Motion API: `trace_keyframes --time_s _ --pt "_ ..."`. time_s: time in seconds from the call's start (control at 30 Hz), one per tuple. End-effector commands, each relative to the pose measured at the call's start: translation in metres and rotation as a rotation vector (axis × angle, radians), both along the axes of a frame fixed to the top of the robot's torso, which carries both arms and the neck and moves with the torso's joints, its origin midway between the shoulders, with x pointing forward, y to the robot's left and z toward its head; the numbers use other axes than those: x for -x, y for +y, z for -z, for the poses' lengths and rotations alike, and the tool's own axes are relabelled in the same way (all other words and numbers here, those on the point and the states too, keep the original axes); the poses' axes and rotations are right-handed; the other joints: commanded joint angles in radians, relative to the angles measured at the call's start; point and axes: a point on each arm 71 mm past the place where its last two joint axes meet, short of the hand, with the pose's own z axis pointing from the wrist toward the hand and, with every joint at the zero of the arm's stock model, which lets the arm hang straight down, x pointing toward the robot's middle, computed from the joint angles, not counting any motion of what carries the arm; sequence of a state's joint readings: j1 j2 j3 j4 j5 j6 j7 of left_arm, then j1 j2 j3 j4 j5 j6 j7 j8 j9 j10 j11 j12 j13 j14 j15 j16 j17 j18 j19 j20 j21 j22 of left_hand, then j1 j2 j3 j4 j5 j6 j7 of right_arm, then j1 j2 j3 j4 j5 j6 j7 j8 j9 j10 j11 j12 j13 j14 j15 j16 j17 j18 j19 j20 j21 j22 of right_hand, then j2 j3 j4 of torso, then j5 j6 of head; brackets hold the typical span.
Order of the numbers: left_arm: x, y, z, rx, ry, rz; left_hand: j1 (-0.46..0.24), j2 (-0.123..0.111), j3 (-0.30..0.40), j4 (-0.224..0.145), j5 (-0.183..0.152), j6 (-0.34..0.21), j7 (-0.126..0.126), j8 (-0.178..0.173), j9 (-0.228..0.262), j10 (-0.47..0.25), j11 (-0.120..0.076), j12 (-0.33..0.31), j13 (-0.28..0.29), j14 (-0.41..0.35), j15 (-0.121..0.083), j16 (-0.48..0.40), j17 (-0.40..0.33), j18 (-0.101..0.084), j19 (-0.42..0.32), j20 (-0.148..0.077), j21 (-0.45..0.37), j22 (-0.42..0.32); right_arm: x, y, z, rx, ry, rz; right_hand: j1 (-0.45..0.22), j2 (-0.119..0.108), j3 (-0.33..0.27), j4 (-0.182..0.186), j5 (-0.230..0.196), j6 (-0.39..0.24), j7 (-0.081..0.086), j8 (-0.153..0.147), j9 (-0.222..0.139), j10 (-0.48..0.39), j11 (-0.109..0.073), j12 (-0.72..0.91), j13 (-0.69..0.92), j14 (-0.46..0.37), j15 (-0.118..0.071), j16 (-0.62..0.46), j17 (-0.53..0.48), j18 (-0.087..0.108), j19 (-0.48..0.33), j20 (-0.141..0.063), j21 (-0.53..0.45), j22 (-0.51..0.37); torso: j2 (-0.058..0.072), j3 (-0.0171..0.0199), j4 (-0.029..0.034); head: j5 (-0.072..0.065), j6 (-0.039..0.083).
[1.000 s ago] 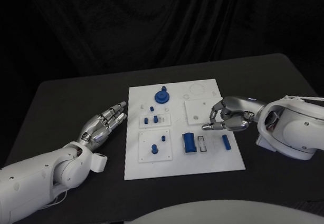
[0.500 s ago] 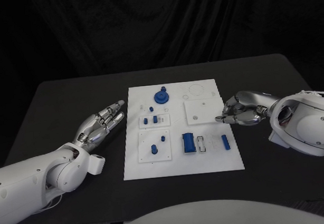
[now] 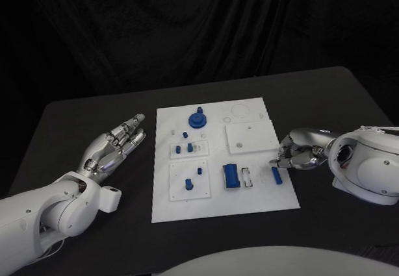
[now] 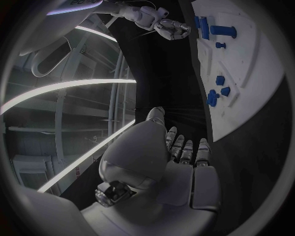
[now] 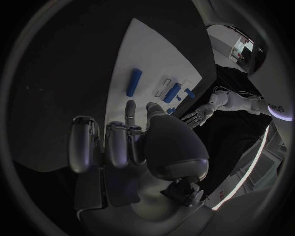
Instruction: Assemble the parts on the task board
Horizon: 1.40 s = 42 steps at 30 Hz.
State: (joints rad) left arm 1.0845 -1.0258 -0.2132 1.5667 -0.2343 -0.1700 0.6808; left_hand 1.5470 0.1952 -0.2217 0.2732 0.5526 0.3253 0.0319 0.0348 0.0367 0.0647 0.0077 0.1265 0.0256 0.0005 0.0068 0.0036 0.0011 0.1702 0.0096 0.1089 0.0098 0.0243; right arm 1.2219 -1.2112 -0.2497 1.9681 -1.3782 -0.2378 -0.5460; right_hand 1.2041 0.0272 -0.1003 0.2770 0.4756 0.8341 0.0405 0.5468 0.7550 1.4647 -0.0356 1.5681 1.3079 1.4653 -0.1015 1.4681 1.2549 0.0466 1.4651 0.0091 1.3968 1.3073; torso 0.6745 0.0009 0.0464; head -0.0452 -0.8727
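Right hand [image 3: 298, 154] near blue peg [image 5: 134, 82] (empty-fingered).

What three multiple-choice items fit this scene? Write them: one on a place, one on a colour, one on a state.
1. The right hand is
A. left of the task board
B. at the board's right edge, by the slender rod
C. at the table's far edge

2. The parts on the board are
A. blue
B. red
C. green

3. The left hand is
A. holding a part
B. a fist
C. open, holding nothing

Key: B, the head view shows the right hand beside the rod; A, every part is blue; C, the left hand's fingers stretch out with nothing in them.
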Motion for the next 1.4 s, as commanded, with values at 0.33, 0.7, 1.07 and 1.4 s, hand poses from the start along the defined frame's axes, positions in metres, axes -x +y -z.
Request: trace_keyframes --time_s 0.33,0.7,1.07,1.4 --pt "-0.001 0.002 -0.011 0.054 -0.139 0.019 0.007 -0.006 0.002 0.004 0.003 -0.005 0.007 0.001 -0.001 0.002 0.011 -0.003 0.000 -0.001 0.026 -0.004 -0.001 -0.002 0.000 0.022 -0.002 -0.002 0.010 0.003 0.010 0.146 -0.024 -0.030 -0.003 -0.014 -0.001 0.005 -0.039 0.022 0.001 -0.001 -0.006 0.106 0.004 0.003 0.263 0.053 0.007 -0.006 -0.002 -0.001 0.043 0.007 -0.005 0.203 0.000 -0.0013 0.0014 -0.020 0.000" --pt "-0.004 0.000 -0.007 0.055 -0.116 0.036 0.011 -0.004 0.005 0.003 0.002 -0.002 0.020 0.002 0.000 0.004 0.027 0.000 0.001 -0.001 0.039 -0.004 -0.001 -0.002 0.001 0.035 -0.001 0.000 0.010 0.009 0.019 0.167 -0.003 -0.051 -0.001 -0.011 0.002 0.004 -0.048 0.023 0.000 -0.001 -0.008 0.106 0.003 0.003 0.263 0.052 0.006 -0.008 -0.007 0.000 0.041 0.006 -0.009 0.202 0.000 0.0021 -0.0012 -0.018 0.000" --pt "-0.006 -0.002 -0.004 0.058 -0.099 0.052 0.014 -0.001 0.008 0.002 0.003 0.004 0.030 0.003 0.001 0.005 0.038 0.002 0.001 -0.001 0.048 -0.004 -0.001 -0.002 0.002 0.044 0.000 0.001 0.007 0.013 0.029 0.191 0.028 -0.069 0.048 -0.018 0.043 -0.015 0.098 0.013 0.006 -0.047 -0.049 0.106 0.007 0.003 0.263 0.051 0.009 -0.012 -0.014 0.001 0.040 0.008 -0.014 0.201 0.001 -0.0001 0.0015 -0.019 0.000" --pt "-0.006 -0.006 -0.003 0.065 -0.084 0.070 0.017 0.002 0.011 0.000 0.003 0.015 0.045 0.005 0.002 0.010 0.053 0.008 0.002 -0.001 0.060 -0.004 -0.001 -0.001 0.003 0.057 0.001 0.003 0.009 0.015 0.037 0.202 0.060 -0.081 0.127 -0.024 0.141 -0.073 0.251 0.021 0.012 -0.092 -0.094 0.106 0.012 0.003 0.263 0.047 0.013 -0.022 -0.035 0.003 0.036 0.011 -0.025 0.197 0.001 -0.0003 0.0025 -0.014 0.000"
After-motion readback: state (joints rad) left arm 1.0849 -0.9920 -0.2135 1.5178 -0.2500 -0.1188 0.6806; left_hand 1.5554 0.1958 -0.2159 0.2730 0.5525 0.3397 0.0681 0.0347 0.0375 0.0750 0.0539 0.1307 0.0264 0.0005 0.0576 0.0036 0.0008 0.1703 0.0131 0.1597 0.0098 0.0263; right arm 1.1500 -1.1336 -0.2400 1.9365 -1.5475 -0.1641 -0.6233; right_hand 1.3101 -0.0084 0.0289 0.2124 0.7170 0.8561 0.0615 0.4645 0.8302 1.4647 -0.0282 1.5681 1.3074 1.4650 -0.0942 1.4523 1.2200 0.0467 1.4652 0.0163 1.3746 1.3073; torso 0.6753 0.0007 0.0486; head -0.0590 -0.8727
